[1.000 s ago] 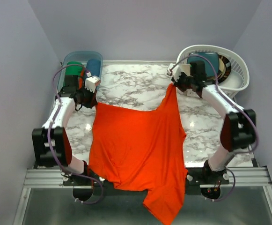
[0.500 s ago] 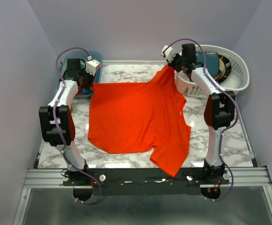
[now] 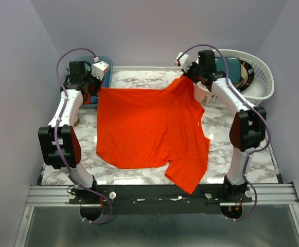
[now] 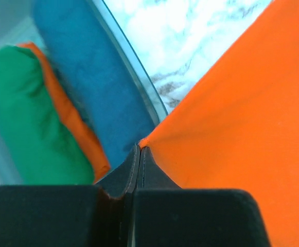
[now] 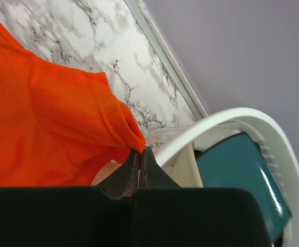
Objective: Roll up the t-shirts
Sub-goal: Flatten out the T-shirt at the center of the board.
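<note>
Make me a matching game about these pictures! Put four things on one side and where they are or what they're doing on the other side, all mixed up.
Things:
1. orange t-shirt
2. white basket
3. green rolled shirt
4. left claw

Places or states:
A. tucked inside the clear bin at the far left
B. pinched shut on a corner of the orange t-shirt
C. stretched out over the marble table
D. at the far right corner, with a teal thing inside

Pairs: 1-C, 2-D, 3-A, 4-B.
</note>
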Action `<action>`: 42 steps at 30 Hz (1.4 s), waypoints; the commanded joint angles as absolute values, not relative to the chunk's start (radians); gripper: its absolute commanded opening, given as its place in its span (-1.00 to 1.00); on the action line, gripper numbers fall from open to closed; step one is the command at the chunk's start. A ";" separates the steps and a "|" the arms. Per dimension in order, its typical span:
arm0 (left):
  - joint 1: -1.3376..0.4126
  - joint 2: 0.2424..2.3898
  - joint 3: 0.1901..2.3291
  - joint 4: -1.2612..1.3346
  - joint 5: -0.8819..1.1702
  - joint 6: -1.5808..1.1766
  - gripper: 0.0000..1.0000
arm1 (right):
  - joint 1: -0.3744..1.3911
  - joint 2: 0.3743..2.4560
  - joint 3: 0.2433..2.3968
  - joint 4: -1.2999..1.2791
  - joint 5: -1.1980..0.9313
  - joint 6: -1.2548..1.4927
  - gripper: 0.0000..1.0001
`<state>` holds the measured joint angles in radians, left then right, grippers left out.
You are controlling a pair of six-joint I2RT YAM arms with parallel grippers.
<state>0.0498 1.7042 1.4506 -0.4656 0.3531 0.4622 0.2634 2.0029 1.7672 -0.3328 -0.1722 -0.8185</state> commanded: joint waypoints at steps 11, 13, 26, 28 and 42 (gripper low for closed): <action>0.064 0.995 1.373 -0.552 0.388 0.439 -1.00 | 0.304 1.246 1.480 -0.368 -0.090 -0.739 -0.99; 0.064 0.938 1.397 -0.584 0.377 0.422 -1.00 | 0.305 1.133 1.456 -0.396 -0.100 -0.733 -0.99; 0.063 0.615 1.845 -0.991 0.376 0.365 -1.00 | 0.313 0.698 1.665 -0.710 -0.127 -0.614 -0.99; 0.066 0.608 1.917 -1.035 0.374 0.364 -1.00 | 0.298 0.677 1.742 -0.780 -0.156 -0.595 -0.99; 0.104 0.589 2.067 -0.976 0.391 0.339 -1.00 | 0.042 0.644 1.952 -0.793 -0.486 -0.463 -0.99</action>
<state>0.0925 0.5663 2.1521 -1.0248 0.3862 0.3717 0.1181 0.6418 2.0960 -0.8001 -0.3523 -0.5327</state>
